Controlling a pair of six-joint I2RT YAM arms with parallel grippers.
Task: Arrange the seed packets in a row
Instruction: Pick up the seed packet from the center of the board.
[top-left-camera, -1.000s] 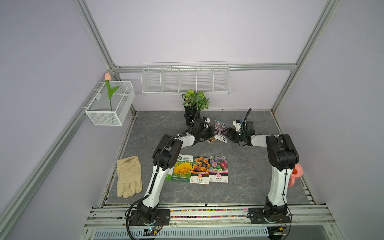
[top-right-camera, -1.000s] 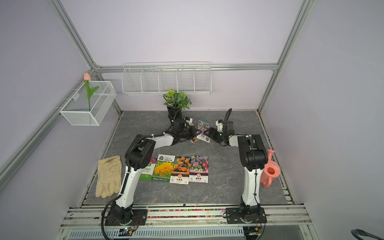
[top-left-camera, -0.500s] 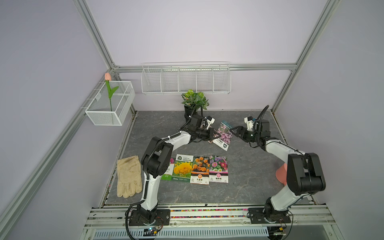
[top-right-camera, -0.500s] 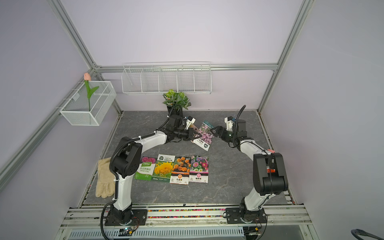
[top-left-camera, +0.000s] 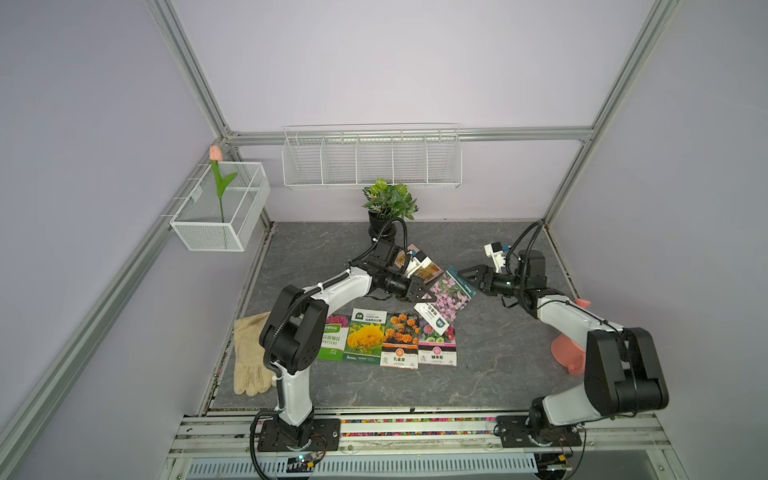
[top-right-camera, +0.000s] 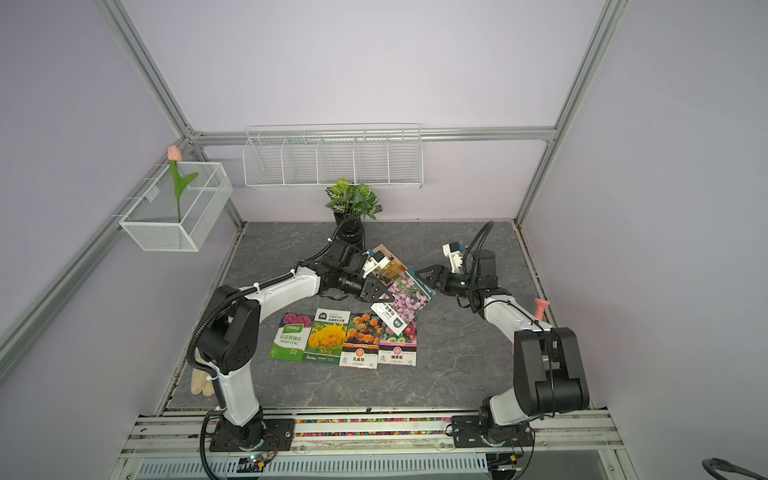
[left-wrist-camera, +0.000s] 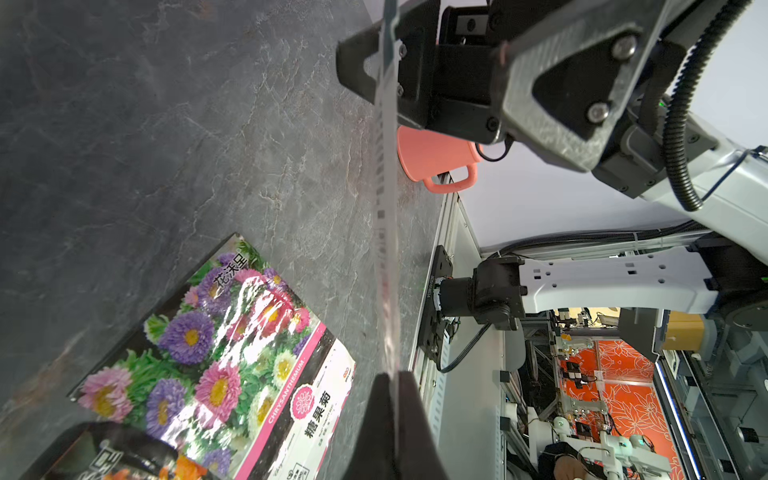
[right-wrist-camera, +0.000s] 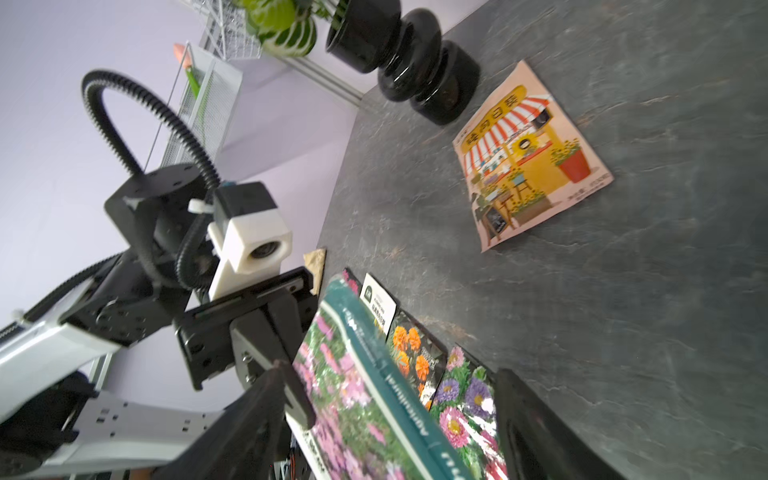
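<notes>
Nearest us, four packets already lie in a row on the worktop (top-left-camera: 498, 374): green packet (top-left-camera: 332, 343), yellow packet (top-left-camera: 365, 337), orange packet (top-left-camera: 401, 340) and mixed pink packet (top-left-camera: 438, 351), with their edges touching or slightly overlapping. Just behind them the lilac packet (top-left-camera: 448, 299) is in the air, tilted, its near corner hanging over the mixed pink packet's far end. The left fingers (top-left-camera: 424, 295) are pinched tight on one edge. The right fingers (right-wrist-camera: 536, 419) stand wide, straddling the opposite edge and, as far as we can tell, not gripping it.

A second ago both arms were bunched at the back by the plant pot (top-left-camera: 381, 226) with this packet between them. Since then it has come forward toward the row, and the right arm has swung out to its own side. We judge the handover still under way, from the left arm to the right, and the slot at the row's right end next.

Farthest back, the beige shopfront packet (right-wrist-camera: 528, 162) lies flat near the plant pot and is not yet placed.
</notes>
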